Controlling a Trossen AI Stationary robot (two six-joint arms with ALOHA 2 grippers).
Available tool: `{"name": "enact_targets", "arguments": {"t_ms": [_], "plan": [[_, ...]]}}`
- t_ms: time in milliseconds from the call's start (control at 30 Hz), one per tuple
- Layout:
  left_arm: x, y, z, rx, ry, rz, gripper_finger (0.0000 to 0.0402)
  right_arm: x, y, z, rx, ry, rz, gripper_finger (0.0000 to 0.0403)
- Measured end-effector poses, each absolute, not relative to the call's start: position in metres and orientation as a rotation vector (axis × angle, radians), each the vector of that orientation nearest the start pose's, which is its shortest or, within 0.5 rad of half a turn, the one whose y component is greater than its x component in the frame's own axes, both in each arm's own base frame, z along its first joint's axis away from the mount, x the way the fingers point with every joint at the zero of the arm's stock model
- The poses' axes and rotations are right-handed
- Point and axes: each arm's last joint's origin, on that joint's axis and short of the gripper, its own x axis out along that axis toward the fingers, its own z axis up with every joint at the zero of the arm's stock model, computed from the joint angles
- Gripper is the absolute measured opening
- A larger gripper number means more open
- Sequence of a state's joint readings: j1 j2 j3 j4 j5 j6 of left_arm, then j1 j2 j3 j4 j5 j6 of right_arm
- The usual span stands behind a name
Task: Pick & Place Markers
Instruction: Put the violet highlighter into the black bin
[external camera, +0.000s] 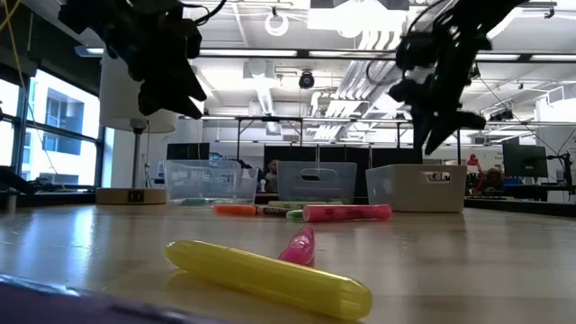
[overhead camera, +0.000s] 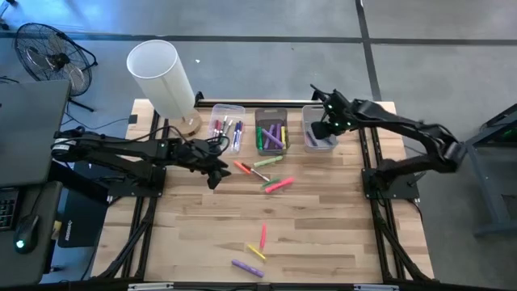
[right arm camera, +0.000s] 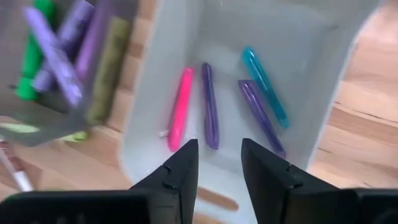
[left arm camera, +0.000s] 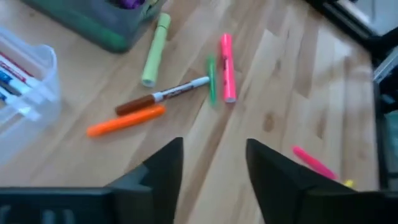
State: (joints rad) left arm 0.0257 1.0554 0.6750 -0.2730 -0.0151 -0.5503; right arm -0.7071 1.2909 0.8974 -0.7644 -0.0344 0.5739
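Observation:
Loose markers lie flat on the wooden table: an orange one [left arm camera: 126, 120], a brown-and-white one [left arm camera: 163, 95], a light green one [left arm camera: 155, 50], a thin green one [left arm camera: 211, 79] and a pink one [left arm camera: 227, 67] in the middle. A pink one [overhead camera: 263, 235], a yellow one [overhead camera: 255, 251] and a purple one [overhead camera: 247, 267] lie nearer the front. My left gripper [left arm camera: 214, 168] hovers open above the table, just short of the orange marker, holding nothing. My right gripper [right arm camera: 219, 163] hangs open over the right-hand bin [overhead camera: 319, 129], where pink [right arm camera: 180, 109], purple [right arm camera: 209, 106] and teal [right arm camera: 264, 76] markers lie on the bottom.
Three clear bins stand in a row at the far side: the left [overhead camera: 227, 123] with pens, the middle [overhead camera: 271, 129] with green and purple markers, and the right one. A white cylindrical lamp [overhead camera: 161, 77] stands at the far left corner. Bare wood shows at the right front.

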Motion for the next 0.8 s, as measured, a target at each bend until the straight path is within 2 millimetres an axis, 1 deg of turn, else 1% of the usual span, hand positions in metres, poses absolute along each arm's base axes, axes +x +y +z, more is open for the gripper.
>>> {"name": "enact_targets", "arguments": {"t_ms": [67,133,200,300,400,500,567,667,800], "plan": [[0.218,0.006,0.238,-0.499,0.637,0.200,0.0192,0.176,-0.139,0.244,0.899,0.864,-0.930,0.0104],[0.219,0.004,0.238,-0.492,0.642,0.144,0.0203,0.172,-0.123,0.258,0.867,0.807,-0.939,0.0094],[0.220,0.004,0.239,-0.456,0.628,0.107,0.0206,0.169,-0.104,0.273,0.837,0.729,-0.918,0.0083],[0.221,0.001,0.243,-0.392,0.619,0.090,0.0205,0.165,-0.072,0.290,0.839,0.615,-0.860,0.0067],[0.223,-0.012,0.256,-0.266,0.605,0.029,0.0204,0.164,-0.038,0.300,0.857,0.541,-0.791,0.0050],[0.229,-0.032,0.269,-0.165,0.615,-0.014,0.0204,0.169,-0.004,0.300,0.835,0.530,-0.725,0.0030],[0.233,-0.047,0.272,-0.094,0.662,-0.019,0.0204,0.174,0.018,0.296,0.813,0.547,-0.685,0.0016],[0.240,-0.071,0.278,-0.015,0.705,-0.031,0.0204,0.182,0.048,0.285,0.792,0.595,-0.639,0.0002],[0.253,-0.107,0.275,0.069,0.782,-0.091,0.0204,0.192,0.083,0.266,0.782,0.713,-0.570,0.0003]]}}
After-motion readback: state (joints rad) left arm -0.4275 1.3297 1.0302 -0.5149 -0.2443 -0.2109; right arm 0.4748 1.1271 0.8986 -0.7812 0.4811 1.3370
